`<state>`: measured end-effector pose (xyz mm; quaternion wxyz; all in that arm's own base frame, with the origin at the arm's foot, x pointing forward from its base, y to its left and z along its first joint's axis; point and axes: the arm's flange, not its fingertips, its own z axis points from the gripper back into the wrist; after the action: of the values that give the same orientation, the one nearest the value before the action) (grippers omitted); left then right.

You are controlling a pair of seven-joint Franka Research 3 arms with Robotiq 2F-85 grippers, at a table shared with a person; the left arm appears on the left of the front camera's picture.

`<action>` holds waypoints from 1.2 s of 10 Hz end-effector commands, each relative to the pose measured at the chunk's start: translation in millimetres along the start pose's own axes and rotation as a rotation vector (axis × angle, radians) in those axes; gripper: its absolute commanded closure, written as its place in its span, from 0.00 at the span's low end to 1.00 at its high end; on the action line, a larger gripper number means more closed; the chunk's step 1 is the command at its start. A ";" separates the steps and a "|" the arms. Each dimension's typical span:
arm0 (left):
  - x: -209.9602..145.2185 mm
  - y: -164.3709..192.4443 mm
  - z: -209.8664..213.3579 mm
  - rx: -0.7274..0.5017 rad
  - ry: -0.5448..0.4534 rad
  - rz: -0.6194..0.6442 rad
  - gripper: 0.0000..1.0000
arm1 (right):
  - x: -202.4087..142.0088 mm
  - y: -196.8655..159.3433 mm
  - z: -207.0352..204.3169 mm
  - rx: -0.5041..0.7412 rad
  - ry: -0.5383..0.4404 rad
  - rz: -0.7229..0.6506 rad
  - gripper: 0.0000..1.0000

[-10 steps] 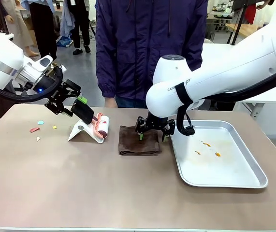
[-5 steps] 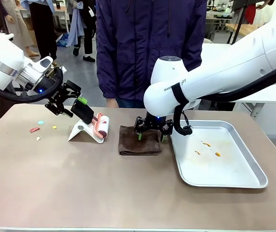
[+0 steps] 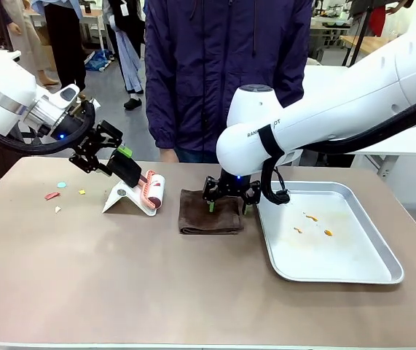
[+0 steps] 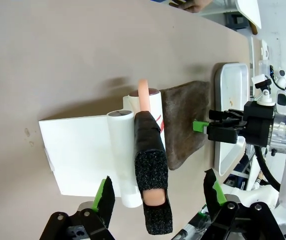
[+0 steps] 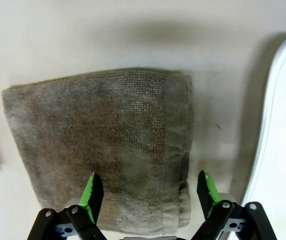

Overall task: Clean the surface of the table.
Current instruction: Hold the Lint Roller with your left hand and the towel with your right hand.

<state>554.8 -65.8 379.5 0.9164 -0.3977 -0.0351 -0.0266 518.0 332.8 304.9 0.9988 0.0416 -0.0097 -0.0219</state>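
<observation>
The beige-brown table (image 3: pixel 120 277) carries a few small coloured scraps (image 3: pixel 52 195) at its far left. A lint roller (image 3: pixel 151 190) with a black handle (image 4: pixel 150 170) leans on a white stand (image 3: pixel 124 197). My left gripper (image 3: pixel 113 162) is open, its fingers on either side of that handle (image 4: pixel 160 192) without touching it. A folded dark-brown cloth (image 3: pixel 209 213) lies at the middle of the table. My right gripper (image 3: pixel 229 204) hangs open just over the cloth's (image 5: pixel 97 135) near-right part, one finger to each side (image 5: pixel 148 192).
A silver metal tray (image 3: pixel 353 273) lies right of the cloth with a few orange bits (image 3: pixel 309 216) in it; its rim (image 5: pixel 283 125) is close to my right gripper. A person in a dark jacket (image 3: pixel 222 73) stands at the far edge.
My right arm has shifted slightly to the left over the cloth, then held still. The left arm and the lint roller have not moved.
</observation>
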 end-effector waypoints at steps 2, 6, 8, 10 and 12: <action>2.0 -3.6 -1.1 -0.006 -0.007 0.007 1.00 | 4.1 6.4 0.3 -0.004 0.002 -0.050 1.00; 1.0 -3.8 -0.3 -0.009 -0.020 0.004 0.94 | 4.7 6.6 -0.3 -0.005 0.014 -0.042 1.00; 0.3 -4.5 0.0 -0.010 -0.022 0.001 1.00 | 4.6 6.0 -1.3 -0.003 0.023 -0.045 1.00; 0.5 -4.1 0.2 -0.010 -0.017 0.001 1.00 | 4.9 5.8 -2.6 0.003 0.030 -0.050 1.00; 0.0 -3.9 0.5 -0.011 -0.018 0.001 1.00 | 4.8 5.5 -2.9 0.010 0.037 -0.052 1.00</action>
<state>555.4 -65.1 379.6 0.9170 -0.3963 -0.0382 -0.0249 521.9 334.8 307.9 0.9984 0.0457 -0.0046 -0.0336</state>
